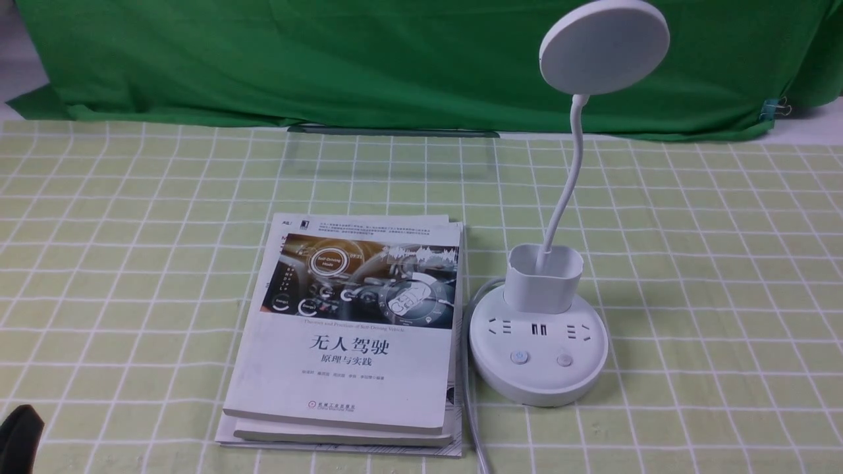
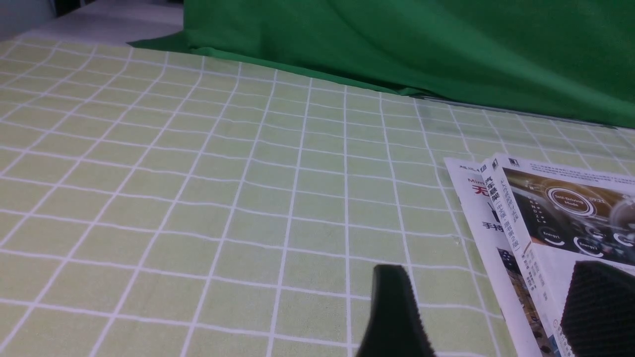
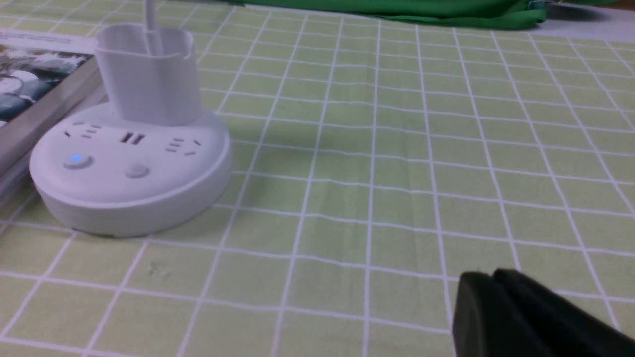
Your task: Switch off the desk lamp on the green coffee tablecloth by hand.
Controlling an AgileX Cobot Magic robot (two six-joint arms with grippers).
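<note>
desk lamp (image 1: 540, 349) on green coffee tablecloth (image 1: 711, 296), button lit.

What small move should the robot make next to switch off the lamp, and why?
Probably move the right gripper, which looks shut and empty, toward the desk lamp base. Its left button glows blue, the gripper lies low over the green coffee tablecloth apart from the base, and nothing lies between them.
</note>
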